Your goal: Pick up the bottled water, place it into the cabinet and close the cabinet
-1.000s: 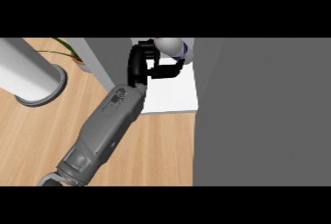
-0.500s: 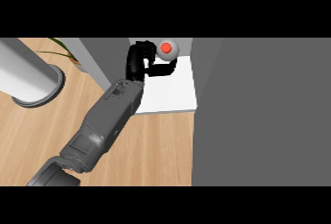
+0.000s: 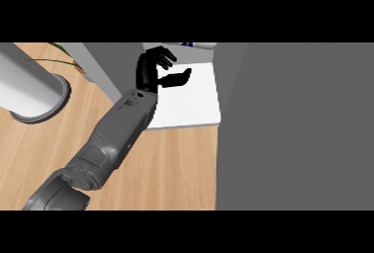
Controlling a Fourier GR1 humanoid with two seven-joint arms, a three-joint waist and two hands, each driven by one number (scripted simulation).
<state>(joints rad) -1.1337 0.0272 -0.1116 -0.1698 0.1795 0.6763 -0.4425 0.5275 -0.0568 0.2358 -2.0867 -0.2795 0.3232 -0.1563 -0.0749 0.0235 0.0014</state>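
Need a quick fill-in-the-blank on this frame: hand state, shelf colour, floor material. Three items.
1. The left hand, apart from the bottled water, is ____ and holds nothing.
2. It is above the cabinet's ____ shelf.
3. The floor is of light ____.
Missing words: open; white; wood.

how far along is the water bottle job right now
Placing looks about done: the bottled water is in the air above the white cabinet floor, only a sliver visible. The left hand is open beside it, holding nothing. Left: closing the grey cabinet door, which stands open. The right hand is out of view.
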